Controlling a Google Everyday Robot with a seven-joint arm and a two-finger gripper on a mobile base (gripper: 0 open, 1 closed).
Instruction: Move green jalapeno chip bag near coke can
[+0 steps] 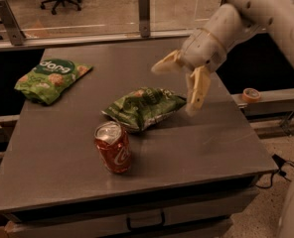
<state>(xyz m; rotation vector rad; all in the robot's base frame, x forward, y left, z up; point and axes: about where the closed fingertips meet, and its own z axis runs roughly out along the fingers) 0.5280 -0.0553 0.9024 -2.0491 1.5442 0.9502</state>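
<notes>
While the green jalapeno chip bag (pixel 143 108) lies just at 1 o'clock of the coke can (pixel 113 147) on the table (pixel 211 148), the gripper (pixel 179 86), jaws wide and empty at the bag's 2 o'clock, should rise clear without brushing it.

Cream tool (pixel 175 88) on rounded white arm (pixel 258 6)

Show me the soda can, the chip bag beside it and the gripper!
soda can (pixel 113 148), camera view, red side.
chip bag (pixel 142 108), camera view, crinkly middle.
gripper (pixel 174 89), camera view, between open fingers, by bag's right end.
</notes>
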